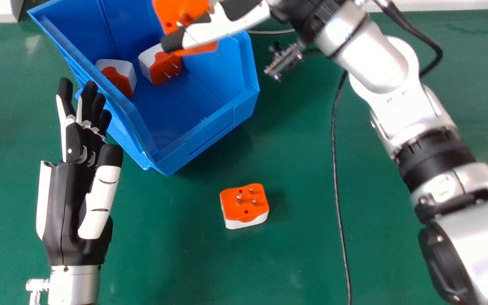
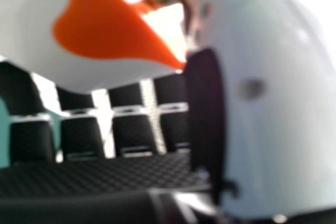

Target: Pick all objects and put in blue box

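two adapters [image 1: 163, 67] in box [image 1: 216, 127], one [image 1: 170, 12] in right hand [image 1: 223, 29], one [image 1: 235, 208] on table [image 1: 295, 237]

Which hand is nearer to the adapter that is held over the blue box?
The right hand: it pinches the adapter over the blue box; the left hand is open, beside the box, apart from the adapter.

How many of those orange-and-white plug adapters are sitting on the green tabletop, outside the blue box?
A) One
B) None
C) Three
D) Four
A: a single plug adapter lies on the green tabletop outside the blue box, its metal pins facing up.
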{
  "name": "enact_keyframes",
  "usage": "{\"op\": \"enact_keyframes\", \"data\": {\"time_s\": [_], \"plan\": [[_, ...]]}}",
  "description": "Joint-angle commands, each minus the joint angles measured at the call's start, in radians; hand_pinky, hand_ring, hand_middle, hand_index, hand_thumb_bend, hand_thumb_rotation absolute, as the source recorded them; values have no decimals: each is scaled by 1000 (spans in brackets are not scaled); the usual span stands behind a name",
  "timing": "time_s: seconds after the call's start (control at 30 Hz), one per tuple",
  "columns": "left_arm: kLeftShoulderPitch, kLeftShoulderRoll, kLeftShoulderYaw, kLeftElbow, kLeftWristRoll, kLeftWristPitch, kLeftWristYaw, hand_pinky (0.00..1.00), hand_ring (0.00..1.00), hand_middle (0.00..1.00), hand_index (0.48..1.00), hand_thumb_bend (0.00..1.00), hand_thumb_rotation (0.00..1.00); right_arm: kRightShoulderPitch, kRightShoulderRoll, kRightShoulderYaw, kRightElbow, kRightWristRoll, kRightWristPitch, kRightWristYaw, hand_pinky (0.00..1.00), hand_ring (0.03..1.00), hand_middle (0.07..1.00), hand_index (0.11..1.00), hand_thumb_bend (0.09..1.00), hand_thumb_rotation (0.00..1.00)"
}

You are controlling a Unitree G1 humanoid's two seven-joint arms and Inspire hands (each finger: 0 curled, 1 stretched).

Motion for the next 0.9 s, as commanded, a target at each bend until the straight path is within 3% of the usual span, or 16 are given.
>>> {"op": "enact_keyframes", "data": {"time_s": [0.0, 0.17, 0.4, 0.73, 0.87], "plan": [[-13, 3, 2, 1, 21, -24, 10, 1000, 1000, 998, 970, 567, 714, -96, 28, 10, 44, -15, -18, -41, 305, 443, 513, 516, 496, 0], [-21, 7, 4, 10, 39, -32, 27, 1000, 1000, 996, 969, 571, 714, -166, 67, 46, 170, -98, -9, -136, 306, 439, 508, 516, 497, 0], [-18, 10, 0, -2, 37, -40, 31, 1000, 1000, 994, 966, 581, 717, -203, 88, 107, 277, -213, 34, -283, 310, 434, 504, 514, 497, 0], [-15, 6, -6, -5, 43, -47, 36, 1000, 1000, 990, 961, 593, 721, -225, 111, 124, 331, -239, 75, -324, 318, 429, 498, 506, 499, 0], [-13, 7, -7, -5, 40, -48, 34, 1000, 1000, 989, 958, 596, 722, -233, 107, 133, 339, -249, 84, -333, 327, 422, 495, 507, 499, 0]]}}
